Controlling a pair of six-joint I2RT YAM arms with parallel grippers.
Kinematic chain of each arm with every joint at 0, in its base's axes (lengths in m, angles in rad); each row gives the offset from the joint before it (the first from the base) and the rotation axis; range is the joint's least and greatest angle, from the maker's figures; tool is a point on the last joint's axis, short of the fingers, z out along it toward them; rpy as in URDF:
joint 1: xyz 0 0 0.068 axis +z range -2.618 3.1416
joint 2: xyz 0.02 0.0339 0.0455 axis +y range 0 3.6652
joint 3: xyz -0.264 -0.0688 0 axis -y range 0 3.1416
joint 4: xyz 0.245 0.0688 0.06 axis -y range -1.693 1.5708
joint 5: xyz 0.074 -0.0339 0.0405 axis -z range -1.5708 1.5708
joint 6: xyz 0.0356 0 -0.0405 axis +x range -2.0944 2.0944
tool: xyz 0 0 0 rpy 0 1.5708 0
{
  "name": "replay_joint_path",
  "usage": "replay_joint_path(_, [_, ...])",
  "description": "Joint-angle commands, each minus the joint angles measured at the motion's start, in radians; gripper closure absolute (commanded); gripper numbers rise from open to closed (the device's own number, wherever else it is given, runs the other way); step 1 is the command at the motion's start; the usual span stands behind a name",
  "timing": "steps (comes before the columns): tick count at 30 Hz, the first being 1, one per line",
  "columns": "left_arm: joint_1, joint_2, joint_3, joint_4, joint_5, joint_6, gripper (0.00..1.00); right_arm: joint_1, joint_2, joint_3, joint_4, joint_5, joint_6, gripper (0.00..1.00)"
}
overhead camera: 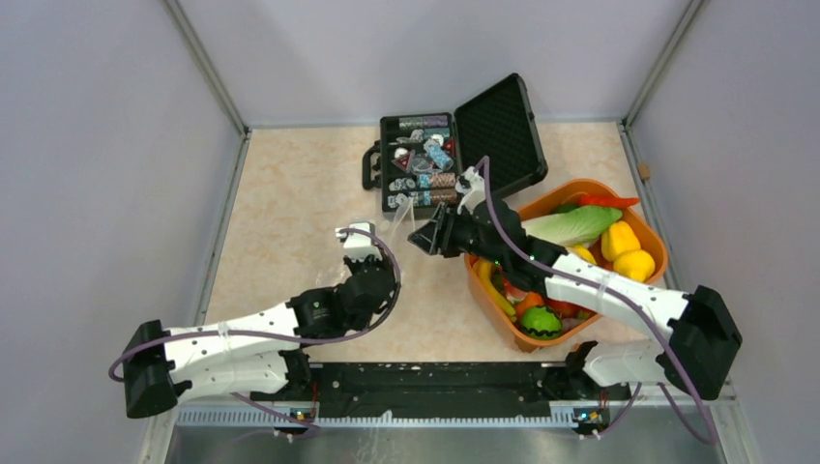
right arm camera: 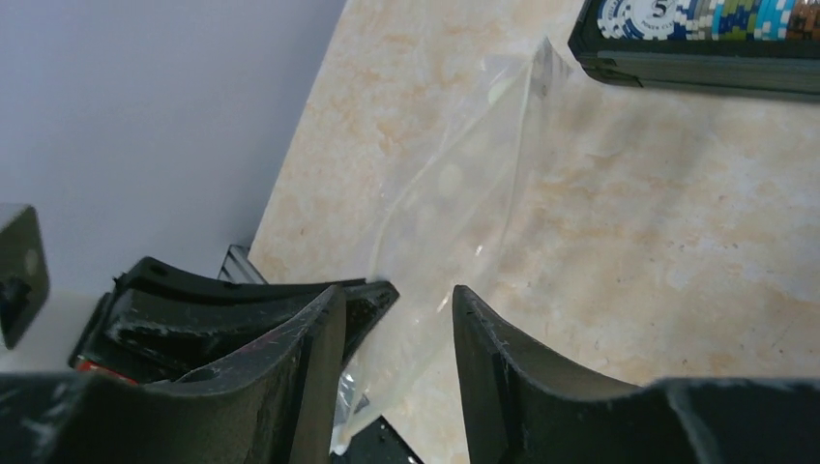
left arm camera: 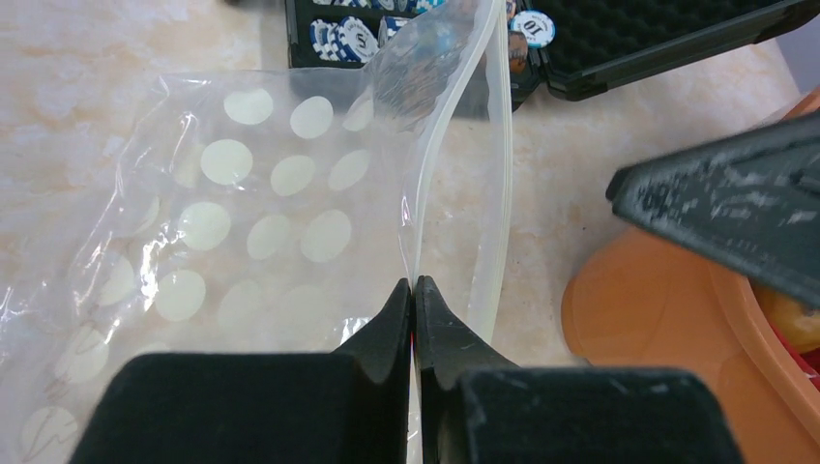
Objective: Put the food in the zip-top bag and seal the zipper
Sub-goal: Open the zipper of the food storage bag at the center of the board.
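Looking down from the top camera, I judge the job barely begun: all the food (overhead camera: 619, 242) I can see lies heaped in the orange tub (overhead camera: 660, 253) on my right, and none of it is in the zip-top bag (overhead camera: 400, 220), which hangs as a faint clear sheet between my two arms, just in front of the black case (overhead camera: 498, 121) of poker chips (overhead camera: 425, 164). My left pincer (overhead camera: 372, 242) is at the bag's near side and my right pincer (overhead camera: 423, 237) is beside its other side, but this view is too small to tell me how either stands. From my left wrist, the left pincer (left arm camera: 414, 285) is pressed together on one lip of the zipper (left arm camera: 425, 208), with the dotted film of the bag (left arm camera: 242, 222) spreading to the left over the table (left arm camera: 87, 58); the other lip curves apart from it, so I take the mouth to be parted, not sealed. From my right wrist, the right pincer (right arm camera: 396, 295) is spread, gripping nothing, and the bag's clear edge (right arm camera: 464, 164) runs down toward the gap between its fingers (right arm camera: 483, 338); whether the film touches them I cannot tell. What remains, as I read it, is nearly everything: catching the second lip, holding the mouth wide, carrying each piece over from the tub, then pressing the zipper shut along its length.
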Motion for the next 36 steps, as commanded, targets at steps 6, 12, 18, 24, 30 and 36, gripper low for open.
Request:
replay_joint_path(6, [0.000, -0.070, -0.012, -0.001, 0.013, 0.026, 0.98, 0.008, 0.058, -0.075, 0.072, -0.058, 0.058, 0.58])
replay_joint_path(12, [0.000, -0.086, -0.016, 0.002, 0.034, 0.038, 0.98, 0.011, 0.153, -0.064, 0.193, -0.112, 0.095, 0.65])
replay_joint_path(18, [0.000, -0.085, -0.018, -0.016, 0.021, 0.025, 0.97, 0.015, 0.167, -0.066, 0.230, -0.104, 0.110, 0.73])
replay_joint_path(24, [0.000, -0.093, -0.016, -0.023, 0.024, 0.058, 0.87, 0.017, 0.161, -0.054, 0.195, -0.078, 0.091, 1.00])
replay_joint_path(30, [0.002, -0.077, 0.012, -0.025, 0.071, 0.165, 0.61, 0.032, 0.157, -0.054, 0.201, -0.072, 0.094, 1.00])
replay_joint_path(36, [0.002, 0.000, 0.108, -0.136, 0.069, 0.174, 0.53, 0.063, 0.140, -0.051, 0.192, 0.000, 0.121, 1.00])
